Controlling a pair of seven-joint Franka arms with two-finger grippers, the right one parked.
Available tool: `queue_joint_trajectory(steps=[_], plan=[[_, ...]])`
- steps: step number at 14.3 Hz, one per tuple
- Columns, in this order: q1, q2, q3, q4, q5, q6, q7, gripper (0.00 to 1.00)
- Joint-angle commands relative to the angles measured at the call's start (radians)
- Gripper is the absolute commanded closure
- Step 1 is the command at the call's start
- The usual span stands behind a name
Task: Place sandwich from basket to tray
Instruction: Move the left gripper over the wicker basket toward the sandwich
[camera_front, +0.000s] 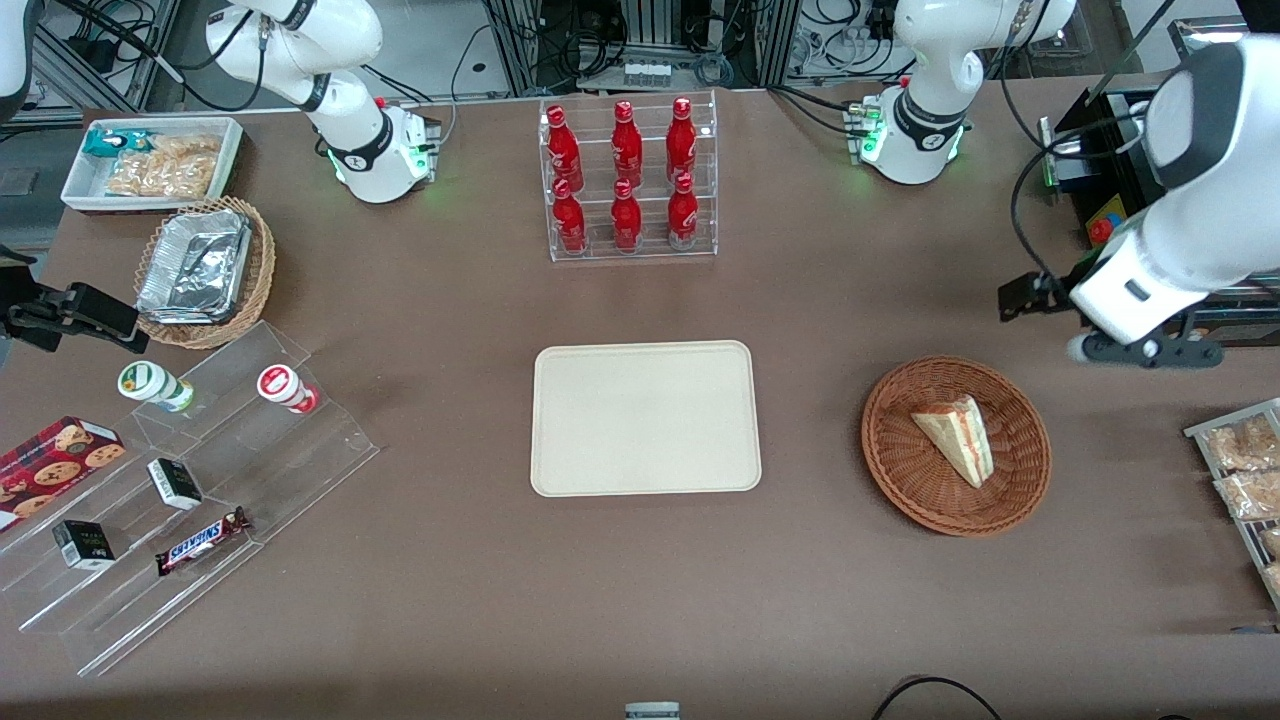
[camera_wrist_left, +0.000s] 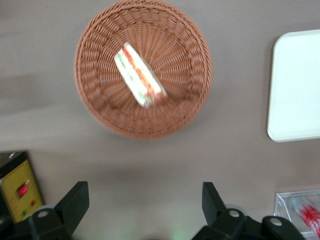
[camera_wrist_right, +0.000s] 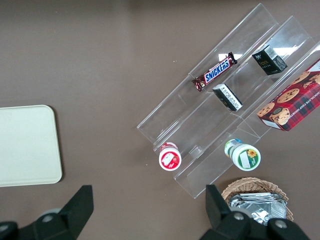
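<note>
The sandwich lies inside the basket, roughly at its middle, a pale wedge standing on edge with the red and green filling showing along its cut edge. The basket stands on the brown worktop toward the working arm's end, and the tray sits apart from it toward the middle of the worktop, bare of anything. The tool hangs above the worktop just outside the basket's rim, farther from the front camera than the basket, and it is released: in the wrist view its two dark fingers stand wide apart with nothing between them. The relation that matters is this: the sandwich is not under the tool but off to one side of it, toward the front camera, and lower, so the arm would seem to need to travel forward over the rim before it descends. The wedge's long axis runs diagonally across the basket, from its broad end nearer the tray and farther from the front camera to its narrow tip nearer that camera; in the wrist view it also lies at a slant to the line joining the two fingers, so some turning of the wrist looks likely if the fingers are to close across the narrow thickness. The pick has not yet begun.
</note>
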Motion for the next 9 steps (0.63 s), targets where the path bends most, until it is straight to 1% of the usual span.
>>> queue_joint_trajectory(steps=[1,3,4,7,9], plan=[[0.015,0.007,-0.003,-0.184,0.001,0.232,-0.003,0.0],[0.017,0.036,0.001,-0.276,-0.007,0.386,-0.037,0.0],[0.018,0.053,0.003,-0.294,-0.008,0.431,-0.11,0.0],[0.017,0.105,0.001,-0.286,-0.008,0.488,-0.34,0.0],[0.017,0.133,0.001,-0.291,-0.008,0.535,-0.419,0.0]])
